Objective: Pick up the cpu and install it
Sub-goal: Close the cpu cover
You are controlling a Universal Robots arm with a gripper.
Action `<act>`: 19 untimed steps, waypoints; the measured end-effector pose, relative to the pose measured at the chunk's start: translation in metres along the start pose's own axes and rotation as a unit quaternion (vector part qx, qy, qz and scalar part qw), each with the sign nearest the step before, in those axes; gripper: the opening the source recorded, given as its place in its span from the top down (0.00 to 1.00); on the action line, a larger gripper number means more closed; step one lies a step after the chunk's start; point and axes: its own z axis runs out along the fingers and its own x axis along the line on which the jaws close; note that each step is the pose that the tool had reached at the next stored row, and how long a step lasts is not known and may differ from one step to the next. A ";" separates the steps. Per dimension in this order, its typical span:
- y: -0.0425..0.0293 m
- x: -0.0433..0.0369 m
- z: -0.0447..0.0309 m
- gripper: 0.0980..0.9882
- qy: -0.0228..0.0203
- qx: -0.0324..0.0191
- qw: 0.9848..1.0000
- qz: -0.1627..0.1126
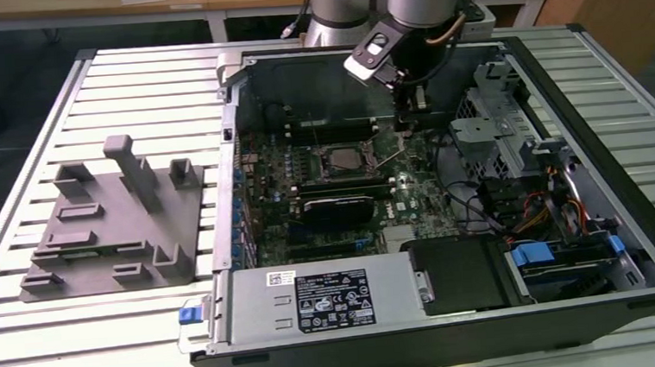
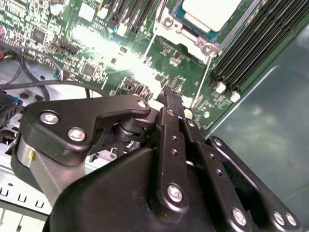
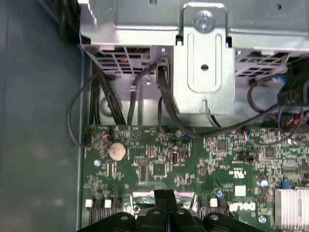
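The cpu (image 2: 210,11), a pale silver-grey square, lies in the socket on the green motherboard (image 2: 96,43) inside the open computer case. The exterior view has the cpu (image 1: 342,158) at the middle of the board, framed by the socket's metal bracket. My gripper (image 1: 408,126) hangs just above the board, a little toward the exterior view's right of the socket, near a thin metal lever (image 2: 204,79). Its black fingers (image 2: 170,104) are pressed together with nothing between them. In the first wrist view the gripper (image 3: 166,195) points at the board's edge.
The black computer case (image 1: 316,357) lies open on a slatted metal table (image 1: 96,338). A grey moulded fixture (image 1: 111,220) sits at the exterior view's left. Memory slots (image 2: 251,43) flank the socket. A metal drive cage (image 3: 203,58), cables (image 3: 164,96) and a coin battery (image 3: 117,151) lie beyond the gripper.
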 end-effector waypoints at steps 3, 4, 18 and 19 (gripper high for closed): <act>0.0040 0.0000 0.0002 0.99 0.000 0.000 1.000 0.000; 0.0055 0.0000 0.0002 0.99 0.000 0.000 1.000 0.000; 0.0248 0.0000 0.0010 0.99 0.000 0.000 1.000 0.000; 0.0261 0.0000 0.0010 0.99 0.000 0.000 1.000 0.000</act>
